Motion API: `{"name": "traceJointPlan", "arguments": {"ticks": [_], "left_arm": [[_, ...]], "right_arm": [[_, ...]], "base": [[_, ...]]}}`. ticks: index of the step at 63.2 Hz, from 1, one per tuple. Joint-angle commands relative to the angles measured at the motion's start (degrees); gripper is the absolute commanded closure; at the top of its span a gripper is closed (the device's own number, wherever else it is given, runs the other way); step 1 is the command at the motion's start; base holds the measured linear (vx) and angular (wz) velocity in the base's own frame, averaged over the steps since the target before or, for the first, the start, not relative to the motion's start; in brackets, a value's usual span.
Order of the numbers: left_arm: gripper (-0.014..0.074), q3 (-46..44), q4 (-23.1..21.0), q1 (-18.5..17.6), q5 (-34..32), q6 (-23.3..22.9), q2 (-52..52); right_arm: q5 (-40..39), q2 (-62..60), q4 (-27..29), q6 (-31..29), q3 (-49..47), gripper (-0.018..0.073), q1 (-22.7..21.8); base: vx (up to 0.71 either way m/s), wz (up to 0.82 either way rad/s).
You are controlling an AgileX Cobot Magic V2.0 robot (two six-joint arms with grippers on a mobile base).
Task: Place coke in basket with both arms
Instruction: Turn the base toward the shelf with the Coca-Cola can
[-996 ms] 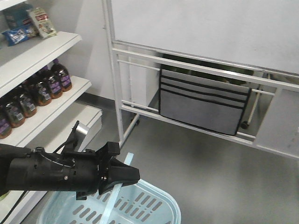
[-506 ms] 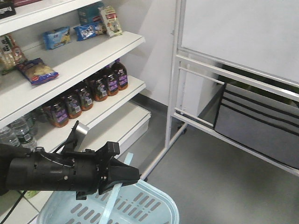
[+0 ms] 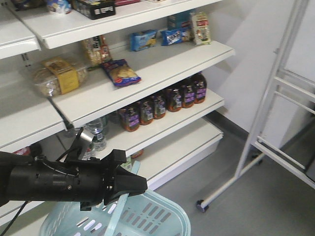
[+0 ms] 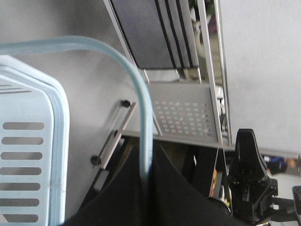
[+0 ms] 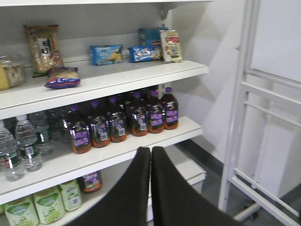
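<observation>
- Low on the left of the front view, the left gripper point(image 3: 134, 186) points to the right at the end of a thick black arm, with its tip over the basket point(image 3: 152, 216).
- Its fingers are pinched on the pale blue handle point(image 4: 145, 122). The left wrist view shows the bar arching over from the basket's rim and running down into the narrow slit between the two black fingers.
- The basket sits at the bottom edge of the front view, directly under that arm. It is light blue with slotted walls, and the little of its inside that shows holds nothing.
- The right gripper point(image 5: 150, 153) has its fingers pressed together with nothing between them. It faces the shelves point(image 3: 167, 61).
- The middle shelf carries dark bottles point(image 3: 165, 101) with purple labels in a row.
- Clear water bottles point(image 5: 26, 146) stand to their left, and green-labelled bottles point(image 5: 47, 207) stand on the shelf below.
- Snack packs point(image 3: 120, 73) lie on the shelf above the bottles.
- A white metal frame point(image 3: 275, 98) on castors stands to the right on the grey floor.
</observation>
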Motion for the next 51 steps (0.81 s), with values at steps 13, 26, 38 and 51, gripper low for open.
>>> {"name": "traceJointPlan", "arguments": {"ticks": [13, 26, 38, 51], "left_arm": [[0.0603, -1.4, -4.2, -0.2, 3.2, 0.1, -2.3], [0.0603, -1.4, -4.2, -0.2, 3.2, 0.1, -2.3], [0.0603, -1.4, -4.2, -0.2, 3.2, 0.1, -2.3], [0.0603, -1.4, -4.2, -0.2, 3.2, 0.1, -2.3]], "right_arm": [[-4.2, -0.7, -0.2, -0.4, 0.4, 0.0569, -0.1], [-4.2, -0.7, -0.2, -0.4, 0.4, 0.0569, -0.1], [-4.2, -0.7, -0.2, -0.4, 0.4, 0.0569, -0.1], [-4.2, -0.7, -0.2, -0.4, 0.4, 0.0569, -0.1]], "base": [[0.13, 0.57], [0.12, 0.49], [0.11, 0.5], [0.1, 0.53]]}}
